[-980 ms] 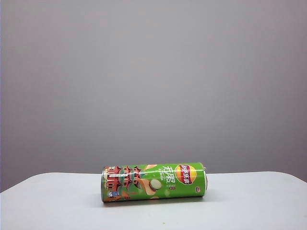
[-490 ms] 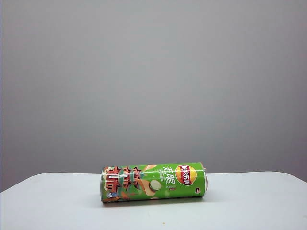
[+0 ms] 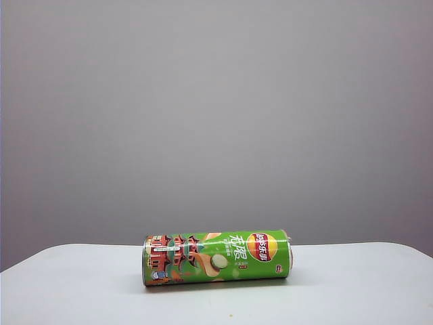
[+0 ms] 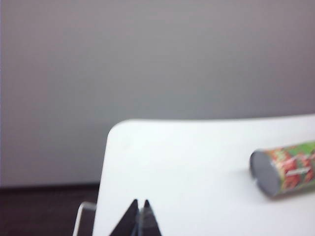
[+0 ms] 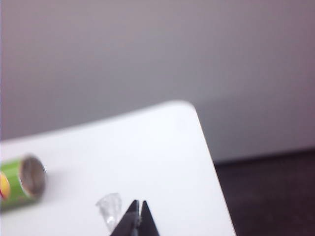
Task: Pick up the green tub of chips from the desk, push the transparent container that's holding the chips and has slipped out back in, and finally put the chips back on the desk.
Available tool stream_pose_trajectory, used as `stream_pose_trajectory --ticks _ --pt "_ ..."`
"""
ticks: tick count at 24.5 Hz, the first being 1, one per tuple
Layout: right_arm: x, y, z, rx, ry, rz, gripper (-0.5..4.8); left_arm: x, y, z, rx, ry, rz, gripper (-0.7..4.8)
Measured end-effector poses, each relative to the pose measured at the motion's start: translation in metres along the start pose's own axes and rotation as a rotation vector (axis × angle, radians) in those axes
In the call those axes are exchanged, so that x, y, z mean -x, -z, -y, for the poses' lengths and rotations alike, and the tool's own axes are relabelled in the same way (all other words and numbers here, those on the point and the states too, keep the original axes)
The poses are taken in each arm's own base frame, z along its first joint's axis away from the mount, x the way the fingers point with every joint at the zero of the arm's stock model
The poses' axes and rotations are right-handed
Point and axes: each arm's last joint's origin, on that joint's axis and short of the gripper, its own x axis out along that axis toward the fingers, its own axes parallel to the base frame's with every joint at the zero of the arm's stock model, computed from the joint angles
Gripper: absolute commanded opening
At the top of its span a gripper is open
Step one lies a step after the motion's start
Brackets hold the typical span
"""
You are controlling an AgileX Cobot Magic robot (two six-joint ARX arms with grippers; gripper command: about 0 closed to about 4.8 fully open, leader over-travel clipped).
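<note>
My left jaws (image 4: 140, 216) are clenched tight on nothing, their dark tips pressed together at the bottom edge of the left wrist view, over the near corner of the white surface (image 4: 197, 162). My right jaws (image 5: 138, 216) are clenched the same way and hold nothing, showing at the bottom of the right wrist view above the opposite corner of the surface. Neither pair appears in the exterior view.

The green tub of chips (image 3: 216, 257) lies on its side on the surface, in the lower middle of the exterior frame, its long axis running left to right. The red pagoda art sits toward its left end and the red-and-yellow oval logo toward its right end. It is well apart from both pairs of jaws. In the left wrist view one grey flat end of the tub faces the camera at the right edge; in the right wrist view its other end, silver-rimmed, shows at the left edge.

A small scrap of clear plastic (image 5: 110, 206) shows just beside my right jaws.
</note>
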Motion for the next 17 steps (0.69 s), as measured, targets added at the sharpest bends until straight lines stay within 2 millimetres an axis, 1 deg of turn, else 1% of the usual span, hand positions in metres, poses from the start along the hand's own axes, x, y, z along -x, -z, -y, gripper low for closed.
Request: stream_pose_trajectory --ticks 3,5,6,9,17 --pt "-0.0005 0.0025 0.0003 0.0 -0.003 -0.03 -0.08 0.0002 0.0038 -0.0014 -0.002 -0.05 -0.045 -0.06" --pt "-0.0004 0.0023 0.0001 0.0 -0.007 -0.027 -0.08 0.0003 0.0036 -0.0021 -0.002 -0.068 -0.045 -0.05" --pt "-0.0004 0.0023 0.0001 0.0 -0.007 -0.028 -0.08 0.0003 0.0037 -0.0021 -0.002 -0.067 -0.045 -0.05" --pt "-0.0004 0.0024 0.0001 0.0 -0.007 -0.028 -0.05 0.0003 0.0036 -0.0019 -0.003 -0.06 -0.045 0.28" --pt "-0.0004 0.0023 0.0001 0.0 -0.007 -0.028 -0.05 0.0004 0.0037 -0.0014 -0.02 -0.043 -0.049 0.27"
